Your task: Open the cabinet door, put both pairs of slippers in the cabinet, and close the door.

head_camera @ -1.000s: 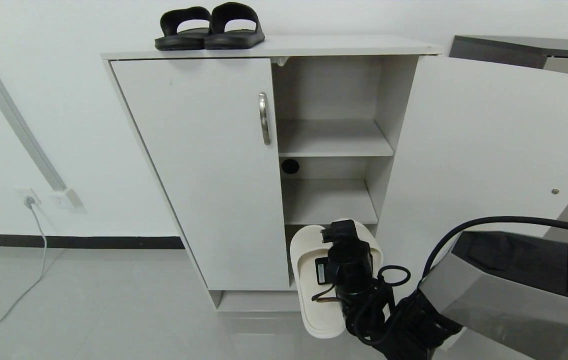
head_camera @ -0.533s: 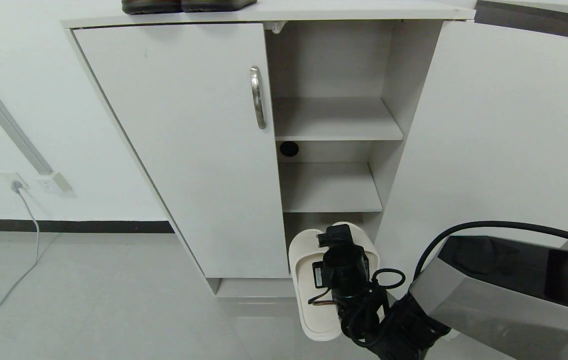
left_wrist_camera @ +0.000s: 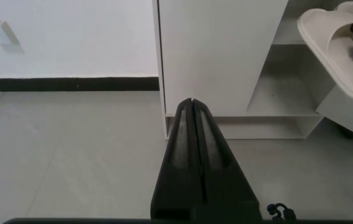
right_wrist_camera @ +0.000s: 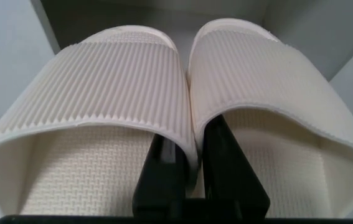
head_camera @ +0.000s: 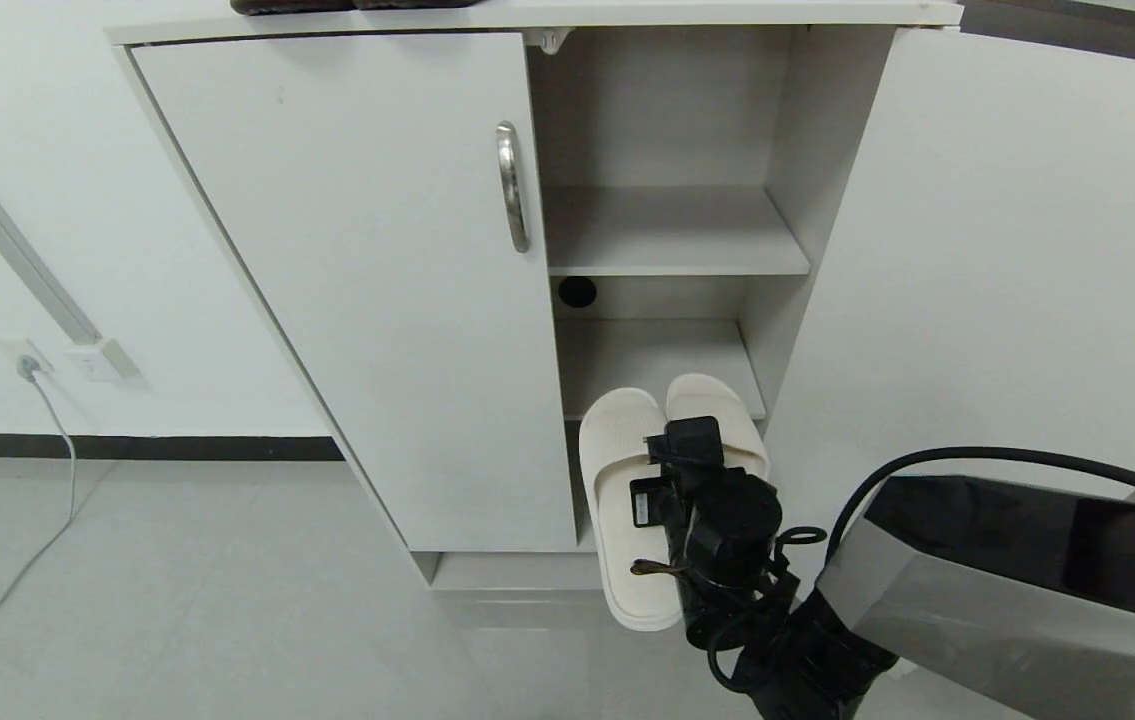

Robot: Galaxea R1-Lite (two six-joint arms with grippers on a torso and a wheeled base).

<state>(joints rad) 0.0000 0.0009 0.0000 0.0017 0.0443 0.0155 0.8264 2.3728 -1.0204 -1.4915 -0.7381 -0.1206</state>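
To carry the pair as one, right gripper (head_camera: 692,445) pinches white slippers (head_camera: 622,470) by their touching inner walls; toes face cabinet shelf (head_camera: 662,345) ahead of it; left gripper (left_wrist_camera: 193,118) clenched, empty.

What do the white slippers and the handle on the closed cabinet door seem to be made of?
The white slippers look like foam or rubber, matte, with ribbed straps and textured footbeds. The handle is probably brushed metal: silvery with a dull sheen.

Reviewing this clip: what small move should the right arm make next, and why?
Probably ease the right gripper forward: it is shut on the white slippers, whose toes sit at the open cabinet front, not yet inside on a shelf.
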